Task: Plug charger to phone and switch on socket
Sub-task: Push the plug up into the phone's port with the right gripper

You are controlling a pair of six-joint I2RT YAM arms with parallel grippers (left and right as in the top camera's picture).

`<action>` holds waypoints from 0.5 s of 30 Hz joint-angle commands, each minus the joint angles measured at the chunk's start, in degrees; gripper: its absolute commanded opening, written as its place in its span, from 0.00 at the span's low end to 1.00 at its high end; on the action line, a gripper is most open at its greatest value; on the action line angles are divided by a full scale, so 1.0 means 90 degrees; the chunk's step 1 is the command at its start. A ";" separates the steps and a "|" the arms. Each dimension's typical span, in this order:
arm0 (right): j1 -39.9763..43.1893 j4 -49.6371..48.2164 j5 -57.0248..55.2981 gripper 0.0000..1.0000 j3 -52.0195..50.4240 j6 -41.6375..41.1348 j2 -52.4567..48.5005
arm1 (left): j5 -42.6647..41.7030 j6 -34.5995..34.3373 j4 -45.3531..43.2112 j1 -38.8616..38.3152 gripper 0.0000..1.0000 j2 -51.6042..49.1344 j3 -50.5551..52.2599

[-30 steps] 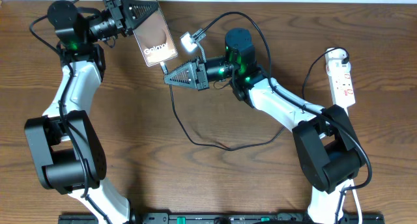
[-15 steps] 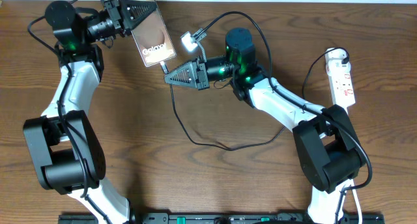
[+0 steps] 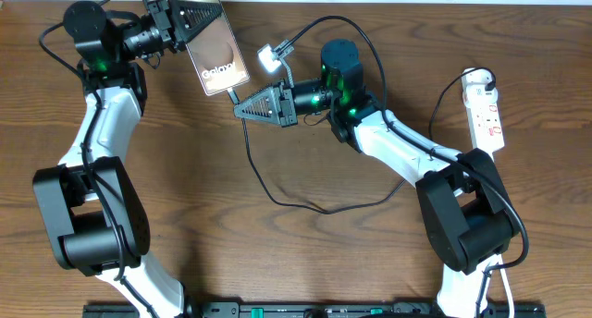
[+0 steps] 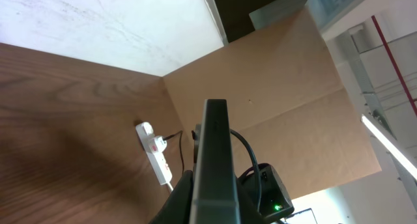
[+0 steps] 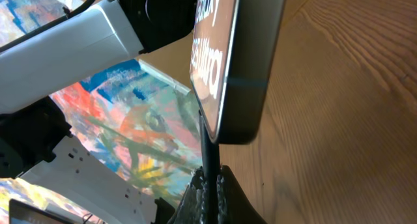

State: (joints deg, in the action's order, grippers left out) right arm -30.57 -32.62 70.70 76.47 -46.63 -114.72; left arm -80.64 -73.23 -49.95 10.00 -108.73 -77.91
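Left hand [image 3: 190,20], clamped on the phone [image 3: 218,57] raised at back left, has nudged it slightly left then settled; right hand [image 3: 239,112] stays pinched on the charger [image 5: 207,155] tip under its lower edge, so probably still aligning, socket [image 3: 487,115] untouched far right.

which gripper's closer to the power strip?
Right. The right gripper, shut on the charger cable, is mid-table, well short of the power strip at the right edge. The left gripper, holding the phone, is farther, near the back-left corner.
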 commanded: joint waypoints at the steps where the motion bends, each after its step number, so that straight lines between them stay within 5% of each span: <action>1: 0.0046 -0.0022 -0.0347 0.01 0.0080 -0.0168 -0.0066 | -0.0136 0.0056 -0.0056 -0.0080 0.08 0.0126 -0.0005; 15: 0.0046 -0.0413 -0.0629 0.01 0.0080 -0.0466 -0.0066 | -0.0238 0.0136 -0.0058 -0.0134 0.07 0.0126 -0.0005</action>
State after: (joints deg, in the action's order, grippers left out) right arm -30.57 -35.48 69.67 76.44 -49.95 -114.72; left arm -79.33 -73.03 -49.95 9.52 -108.73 -77.91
